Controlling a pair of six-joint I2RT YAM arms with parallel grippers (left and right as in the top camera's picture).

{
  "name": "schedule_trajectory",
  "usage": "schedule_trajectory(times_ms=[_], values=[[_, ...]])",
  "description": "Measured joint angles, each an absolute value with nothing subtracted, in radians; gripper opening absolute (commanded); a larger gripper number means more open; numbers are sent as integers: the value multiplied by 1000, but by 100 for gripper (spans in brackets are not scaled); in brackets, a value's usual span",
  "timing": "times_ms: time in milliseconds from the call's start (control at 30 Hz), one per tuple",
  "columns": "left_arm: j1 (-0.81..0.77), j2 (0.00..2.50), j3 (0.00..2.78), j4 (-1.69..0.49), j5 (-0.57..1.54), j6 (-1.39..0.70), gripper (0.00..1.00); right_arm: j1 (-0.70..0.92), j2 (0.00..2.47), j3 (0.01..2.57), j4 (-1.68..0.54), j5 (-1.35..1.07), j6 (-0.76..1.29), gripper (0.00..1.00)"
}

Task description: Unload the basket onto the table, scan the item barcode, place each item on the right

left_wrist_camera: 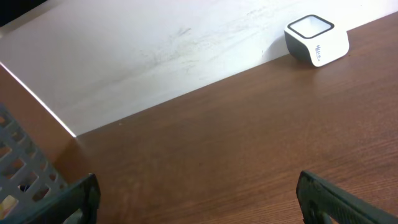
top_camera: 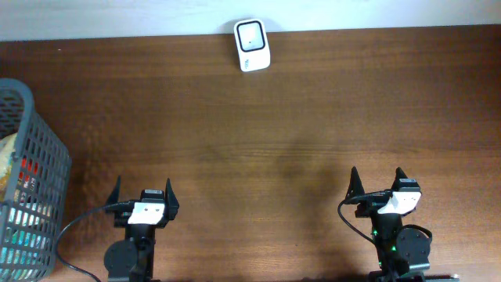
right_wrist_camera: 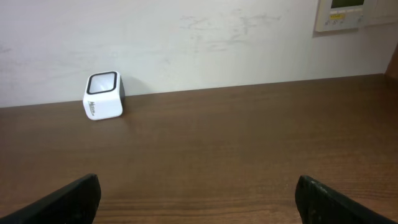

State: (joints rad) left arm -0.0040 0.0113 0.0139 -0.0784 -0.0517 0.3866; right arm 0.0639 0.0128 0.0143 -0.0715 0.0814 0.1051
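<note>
A small white barcode scanner [top_camera: 252, 45] with a dark window stands at the far edge of the brown table [top_camera: 274, 133], against the wall; it also shows as the scanner [left_wrist_camera: 316, 40] and the scanner [right_wrist_camera: 103, 94] in the wrist views. Packaged items [top_camera: 17, 184] lie in a grey mesh basket [top_camera: 31, 133] at the far left; no barcode is readable. My left gripper [top_camera: 142, 190] hovers at the near edge, open and holding nothing. My right gripper [top_camera: 376, 182] stands open and bare at the near right.
The basket's grid wall [left_wrist_camera: 25, 180] rises close to the left gripper's left side. A pale wall [right_wrist_camera: 199, 37] runs behind the table, with a beige wall panel [right_wrist_camera: 348, 14] at the upper right.
</note>
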Motion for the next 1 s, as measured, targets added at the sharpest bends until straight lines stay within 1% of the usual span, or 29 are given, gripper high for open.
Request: schedule_trajectory(times_ms=[867,967,1000], values=[[-4,11,14,-68,-49,387,99,64,13,14,-72,81,105,99],[-4,11,14,-55,20,386,99,64,13,14,-71,81,105,99],[-4,11,14,-55,86,386,99,64,13,14,-72,81,105,99]])
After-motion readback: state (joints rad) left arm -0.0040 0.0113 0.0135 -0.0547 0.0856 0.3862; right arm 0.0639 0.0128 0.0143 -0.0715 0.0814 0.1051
